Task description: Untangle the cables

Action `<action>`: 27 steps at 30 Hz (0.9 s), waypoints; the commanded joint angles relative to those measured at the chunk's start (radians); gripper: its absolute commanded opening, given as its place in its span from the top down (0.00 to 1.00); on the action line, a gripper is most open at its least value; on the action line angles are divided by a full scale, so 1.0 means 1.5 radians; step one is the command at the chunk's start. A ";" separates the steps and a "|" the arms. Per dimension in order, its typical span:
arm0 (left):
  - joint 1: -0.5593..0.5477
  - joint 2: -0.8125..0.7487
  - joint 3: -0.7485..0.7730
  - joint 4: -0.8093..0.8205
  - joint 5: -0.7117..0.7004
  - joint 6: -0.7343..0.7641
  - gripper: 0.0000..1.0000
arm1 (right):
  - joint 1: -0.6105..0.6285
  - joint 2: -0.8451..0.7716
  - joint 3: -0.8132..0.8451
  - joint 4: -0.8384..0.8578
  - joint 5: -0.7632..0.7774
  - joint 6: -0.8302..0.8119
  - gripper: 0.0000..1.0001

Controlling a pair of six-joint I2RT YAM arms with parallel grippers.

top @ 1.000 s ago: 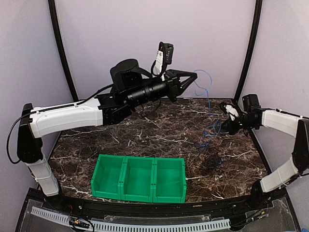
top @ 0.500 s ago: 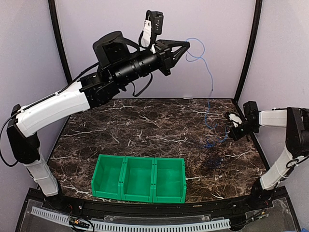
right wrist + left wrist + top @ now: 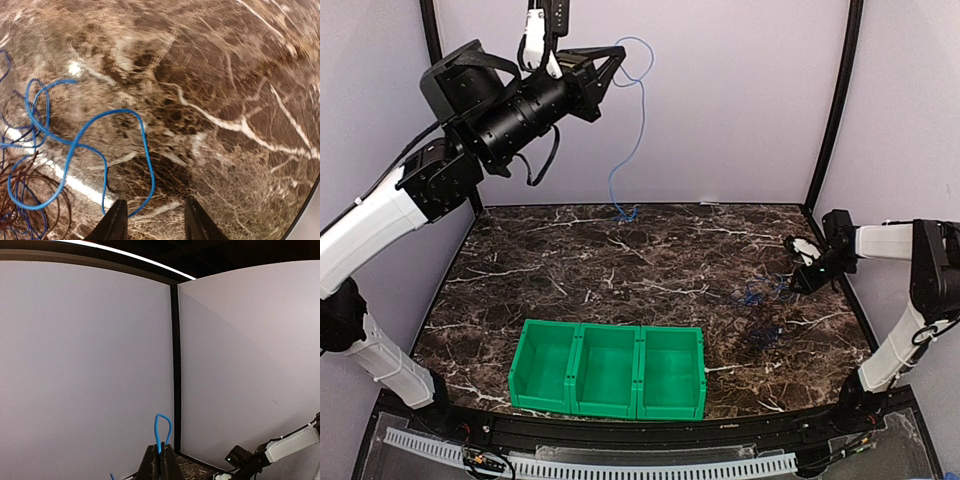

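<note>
My left gripper (image 3: 617, 52) is raised high at the back left and is shut on a thin blue cable (image 3: 638, 120). The cable hangs down, and its bunched lower end (image 3: 622, 211) is at the table's back edge. In the left wrist view the closed fingertips (image 3: 160, 454) pinch a small loop of this cable (image 3: 163, 427). My right gripper (image 3: 795, 283) is open and low over the table at the right, beside the remaining tangle (image 3: 757, 293). In the right wrist view blue cable loops (image 3: 75, 145) and a brown cable (image 3: 30, 200) lie left of the open gripper (image 3: 156, 212).
A green three-compartment bin (image 3: 607, 370) stands at the front centre of the dark marble table (image 3: 650, 265). Purple walls with black corner posts (image 3: 834, 100) enclose the back and sides.
My left arm has swung up and to the left with the blue cable, pulling it away from the tangle at the right. The right gripper has stayed near the tangle.
</note>
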 commanded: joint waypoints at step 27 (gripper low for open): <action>0.000 -0.282 -0.254 -0.648 -0.136 -0.569 1.00 | 0.073 -0.119 0.160 -0.168 -0.249 -0.005 0.23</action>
